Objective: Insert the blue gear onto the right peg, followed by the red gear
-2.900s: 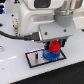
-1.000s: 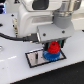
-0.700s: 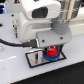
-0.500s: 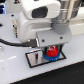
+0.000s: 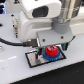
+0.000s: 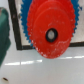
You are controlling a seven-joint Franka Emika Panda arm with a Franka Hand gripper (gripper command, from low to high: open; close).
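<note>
The red gear [image 5: 50,51] lies flat on top of the wider blue gear [image 5: 51,57], and both sit on the black-framed pale plate [image 5: 34,59]. In the wrist view the red gear [image 6: 49,25] fills most of the picture, with blue gear teeth [image 6: 24,21] showing around its rim. The right peg [image 6: 51,34] shows only as a pale grey spot inside the red gear's dark-rimmed hub hole. My gripper [image 5: 50,46] hangs just above the red gear, open, with its fingers apart on either side and nothing held.
The plate's black frame [image 6: 16,31] stands on a white table [image 5: 15,72]. A blurred dark green shape [image 6: 3,30] sits at one edge of the wrist view. The white arm body [image 5: 40,15] fills the upper part of the exterior view, and a black cable [image 5: 12,42] runs at that view's left.
The gripper was low around the red gear and has since let go and lifted a little. The red gear stays on the blue gear.
</note>
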